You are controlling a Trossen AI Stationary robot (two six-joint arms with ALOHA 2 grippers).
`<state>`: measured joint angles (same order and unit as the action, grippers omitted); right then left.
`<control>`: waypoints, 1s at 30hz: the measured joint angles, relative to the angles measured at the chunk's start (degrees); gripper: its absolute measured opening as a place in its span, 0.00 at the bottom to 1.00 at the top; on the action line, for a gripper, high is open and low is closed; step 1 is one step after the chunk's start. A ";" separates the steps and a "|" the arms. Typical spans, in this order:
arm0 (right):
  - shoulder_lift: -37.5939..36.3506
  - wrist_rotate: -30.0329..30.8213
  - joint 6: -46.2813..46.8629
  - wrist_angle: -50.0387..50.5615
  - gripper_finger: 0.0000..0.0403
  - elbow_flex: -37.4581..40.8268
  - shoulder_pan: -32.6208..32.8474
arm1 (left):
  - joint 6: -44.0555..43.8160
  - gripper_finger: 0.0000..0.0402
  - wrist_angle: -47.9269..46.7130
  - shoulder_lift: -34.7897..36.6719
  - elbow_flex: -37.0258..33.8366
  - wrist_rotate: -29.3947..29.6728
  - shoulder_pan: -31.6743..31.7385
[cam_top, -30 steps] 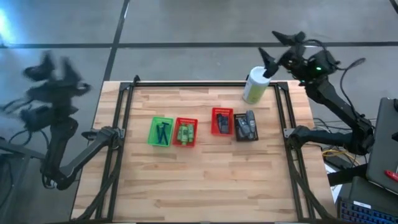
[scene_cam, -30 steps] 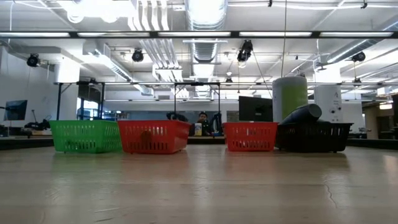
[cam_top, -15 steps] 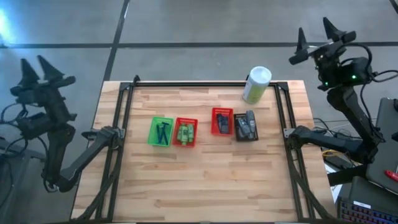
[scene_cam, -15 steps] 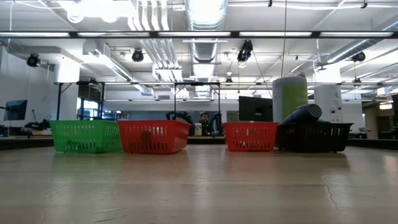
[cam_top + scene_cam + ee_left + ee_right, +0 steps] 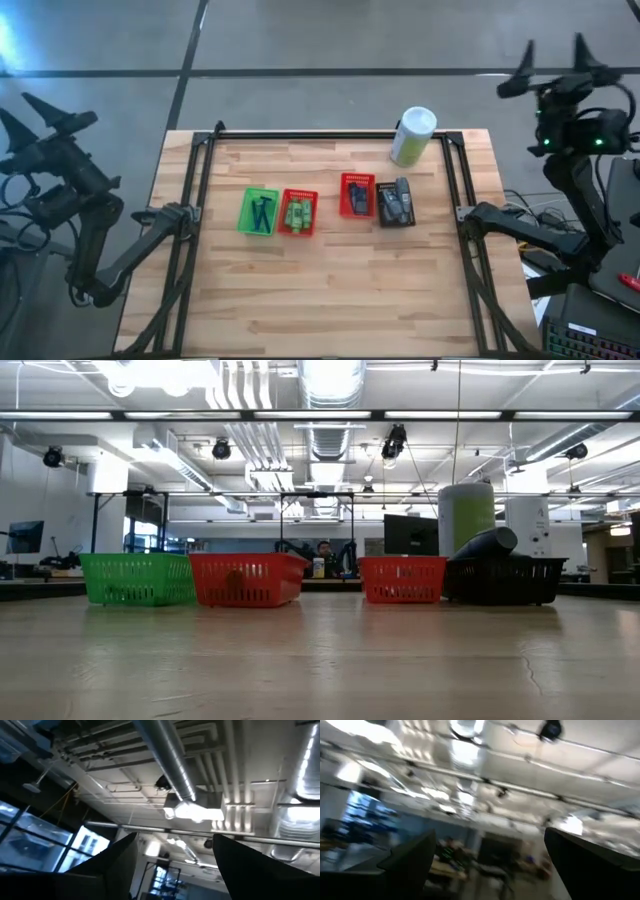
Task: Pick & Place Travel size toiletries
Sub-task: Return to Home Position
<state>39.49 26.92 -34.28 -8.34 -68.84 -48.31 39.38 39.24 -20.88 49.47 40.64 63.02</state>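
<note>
In the high view the toiletries lie in four small baskets in a row at mid-table. Black T-shaped sticks (image 5: 262, 212) are in the green basket, green bottles (image 5: 297, 214) in a red one, dark wedge tubes (image 5: 357, 197) in the second red one, and grey rounded containers (image 5: 397, 202) in the black one. In the low view one grey container (image 5: 487, 543) sticks up above the black basket's rim. My left gripper (image 5: 45, 118) is open, off the table's left edge. My right gripper (image 5: 550, 62) is open, beyond the far right corner. Both wrist views face the ceiling past open fingers.
A tall pale green canister with a white cap (image 5: 412, 136) stands at the table's far edge, right of centre. The baskets show as green (image 5: 138, 580), red (image 5: 247, 580), red (image 5: 402, 579) and black (image 5: 503, 580). Bare wood spans the near half. A person sits far behind.
My right gripper has swung from beside the canister toward the right, off the table's far right corner, and tipped upward. My left gripper has drifted farther left, away from the table. Baskets, toiletries and canister have stayed put.
</note>
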 joint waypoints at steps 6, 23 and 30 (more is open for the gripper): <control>-0.88 23.74 -3.42 0.38 0.91 0.92 -0.15 | 0.63 0.65 -0.13 -0.73 -0.11 8.68 0.00; -2.15 40.21 -8.56 5.37 0.91 16.47 -8.56 | 19.13 0.65 -0.64 -3.96 -11.00 25.31 0.43; -9.38 29.02 15.86 19.81 0.91 16.90 -9.07 | 0.61 0.65 -2.74 -1.89 -12.11 28.53 0.90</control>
<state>30.11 55.94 -18.42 11.48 -51.94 -57.38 39.98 36.50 -22.78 37.36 69.17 63.92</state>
